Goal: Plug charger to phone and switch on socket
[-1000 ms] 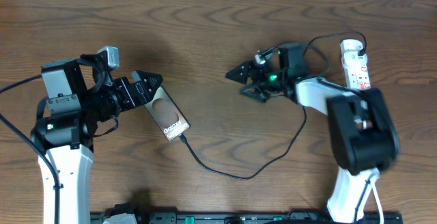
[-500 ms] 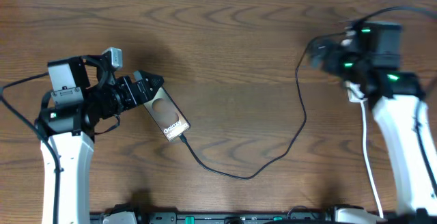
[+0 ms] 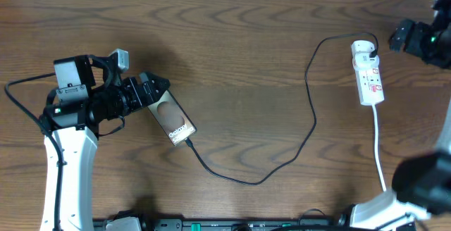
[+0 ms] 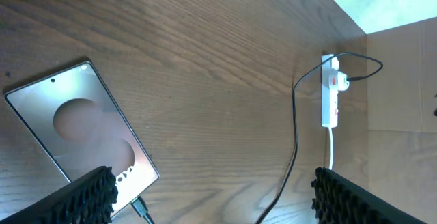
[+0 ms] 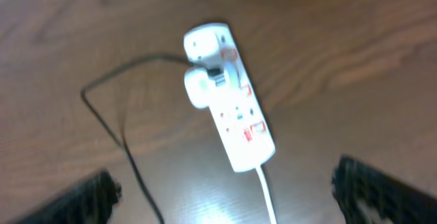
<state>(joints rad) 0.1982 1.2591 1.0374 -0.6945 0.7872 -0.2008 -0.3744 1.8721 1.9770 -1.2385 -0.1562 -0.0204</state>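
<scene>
Two tools, both spread wide and holding nothing. The left gripper (image 4: pixel 225 200) hangs just beside the Galaxy phone (image 3: pixel 173 120), which lies flat on the left part of the wooden table (image 3: pixel 239 48). The black charger cable (image 3: pixel 310 118) meets the phone's near edge and curves across to the white power strip (image 3: pixel 368 76) far right, with the right gripper (image 5: pixel 229 197) hovering near it.

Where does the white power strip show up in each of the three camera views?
Overhead: socket at upper right.
Left wrist: socket right of centre, standing vertical in the picture.
Right wrist: socket at centre, tilted.
Shared landmark: the black charger leaving its plugged end.
</scene>
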